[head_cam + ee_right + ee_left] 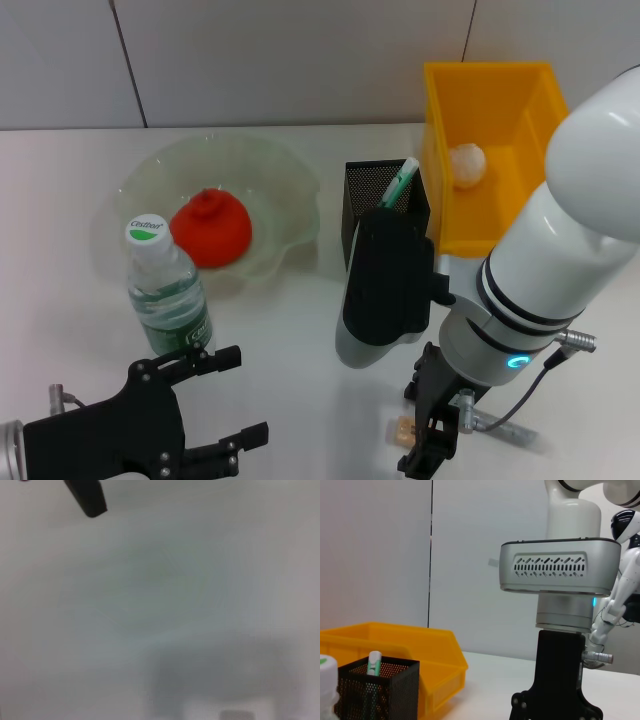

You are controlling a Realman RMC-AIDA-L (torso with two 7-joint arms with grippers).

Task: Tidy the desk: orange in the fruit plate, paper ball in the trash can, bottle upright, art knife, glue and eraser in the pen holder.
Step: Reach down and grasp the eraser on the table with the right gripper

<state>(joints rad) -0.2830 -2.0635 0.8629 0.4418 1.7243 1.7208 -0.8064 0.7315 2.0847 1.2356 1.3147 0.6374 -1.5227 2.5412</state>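
Right end effector (432, 440) is low over the white surface (300, 350) at the near right edge, pointing down at a small translucent yellowish block, probably the eraser (401, 431), which lies just beside its tip. Next to it lies a thin clear strip-like item (510, 430), maybe the art knife, long axis running roughly left-right across the surface; too small to be sure. The right fingers are spread.

Left end effector (235, 395) hovers at the near left, fingers spread, nothing in them, just in front of the clear plastic water bottle with white cap (167, 290). Bottle stands upright, long axis vertical, cap up.

Orange-red fruit (210, 228) sits in the pale green wavy glass plate (270, 170). White crumpled paper ball (466, 165) lies in the yellow plastic bin (490, 90). Black mesh pen holder (360, 190) holds a green-and-white tube (398, 184), likely the glue, leaning with its top toward the bin.

Handling judgement: eraser looks light, small, slightly soft and grippy; pinch across its short sides, straight down. It's low-profile, so fingertips must nearly touch the surface. The thin strip would be stiff, flat, hard to lift; grip mid-length across its narrow width.
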